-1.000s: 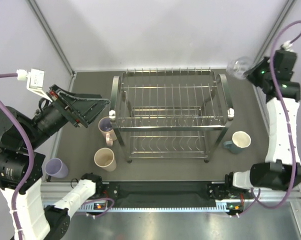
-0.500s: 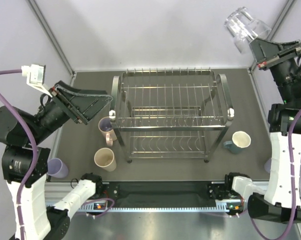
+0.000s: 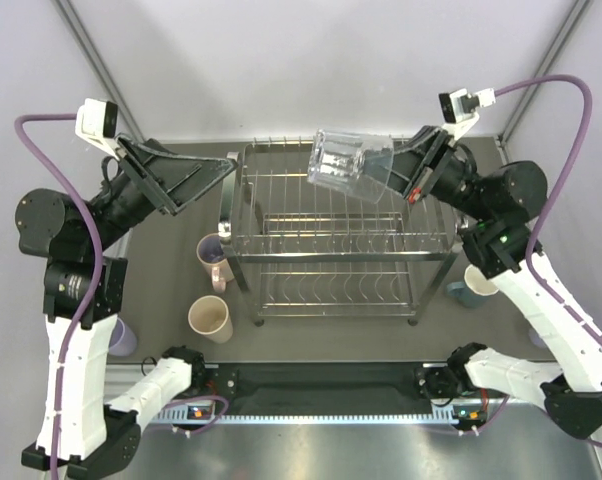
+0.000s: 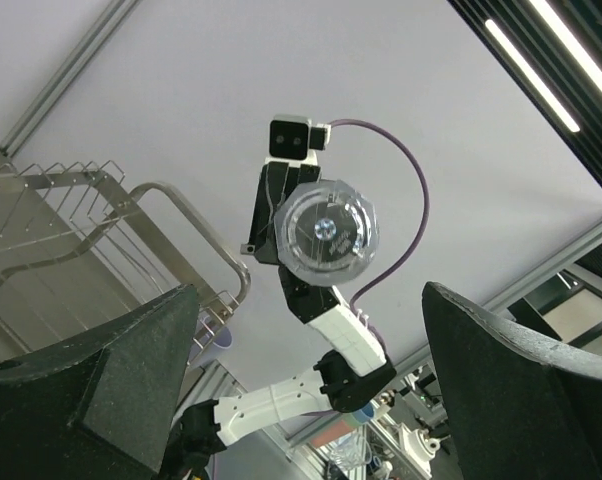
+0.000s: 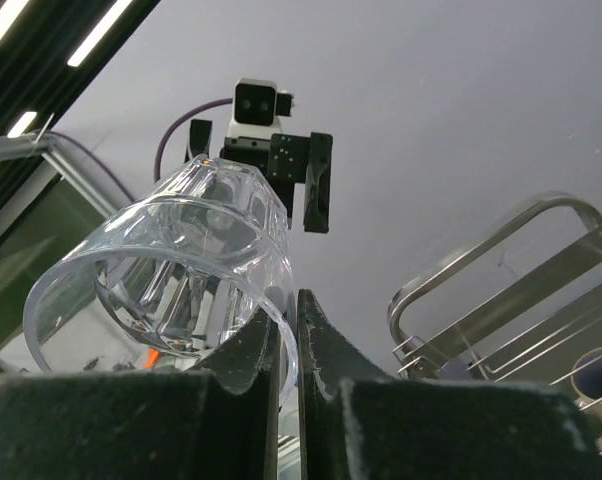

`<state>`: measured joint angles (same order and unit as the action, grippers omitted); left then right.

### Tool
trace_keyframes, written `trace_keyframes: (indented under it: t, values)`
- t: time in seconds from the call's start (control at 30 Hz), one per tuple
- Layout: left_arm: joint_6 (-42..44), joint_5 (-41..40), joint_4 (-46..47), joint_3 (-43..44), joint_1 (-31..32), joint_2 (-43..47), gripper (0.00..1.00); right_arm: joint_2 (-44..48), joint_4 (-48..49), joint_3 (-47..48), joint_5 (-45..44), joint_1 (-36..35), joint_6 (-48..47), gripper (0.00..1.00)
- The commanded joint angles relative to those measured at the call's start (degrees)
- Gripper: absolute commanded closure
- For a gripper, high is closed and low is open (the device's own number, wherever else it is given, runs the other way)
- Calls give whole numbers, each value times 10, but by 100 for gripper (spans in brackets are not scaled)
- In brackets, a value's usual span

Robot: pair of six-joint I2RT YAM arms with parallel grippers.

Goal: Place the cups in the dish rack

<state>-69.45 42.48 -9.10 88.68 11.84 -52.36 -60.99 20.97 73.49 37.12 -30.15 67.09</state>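
My right gripper (image 3: 393, 175) is shut on the rim of the clear glass (image 3: 346, 168) and holds it on its side in the air above the top tier of the chrome dish rack (image 3: 341, 262). In the right wrist view the fingers (image 5: 321, 350) pinch the glass wall (image 5: 171, 270). My left gripper (image 3: 206, 183) is open and empty, raised at the rack's left end; its wide-apart fingers (image 4: 111, 390) frame the glass (image 4: 326, 232). On the table stand the pink mug (image 3: 214, 258), the beige tumbler (image 3: 209, 318), a lavender tumbler (image 3: 114, 337) and the teal mug (image 3: 478, 282).
The rack's rounded tube side frames (image 3: 229, 215) rise at both ends, also in the right wrist view (image 5: 501, 255). Grey walls and metal corner posts (image 3: 101, 75) close the back. The second lavender tumbler is partly hidden by the right arm in the top view.
My right arm has swung the clear glass from high at the far right corner leftward to over the rack's top tier. My left arm has risen and turned its open gripper toward the rack.
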Motion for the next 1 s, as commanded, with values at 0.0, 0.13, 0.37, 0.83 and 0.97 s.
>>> trace_keyframes:
  t: [0.0, 0.13, 0.37, 0.83, 0.97]
  values:
    - [-26, 15, 61, 28, 0, -5, 2, 31, 15, 2, -43, -43, -48, 100]
    - [-34, 16, 62, 29, 0, -20, 2, 39, 13, -16, -64, -70, -57, 100]
    - [-39, 35, 62, 45, 0, -51, 2, 26, 8, -8, -72, -79, -58, 100]
    - [-59, -30, 78, 25, 54, -69, 4, -12, 0, 8, -126, -99, -94, 100]
    - [-46, -67, 54, 13, 65, -69, 5, -25, 6, 11, -166, -112, -100, 100]
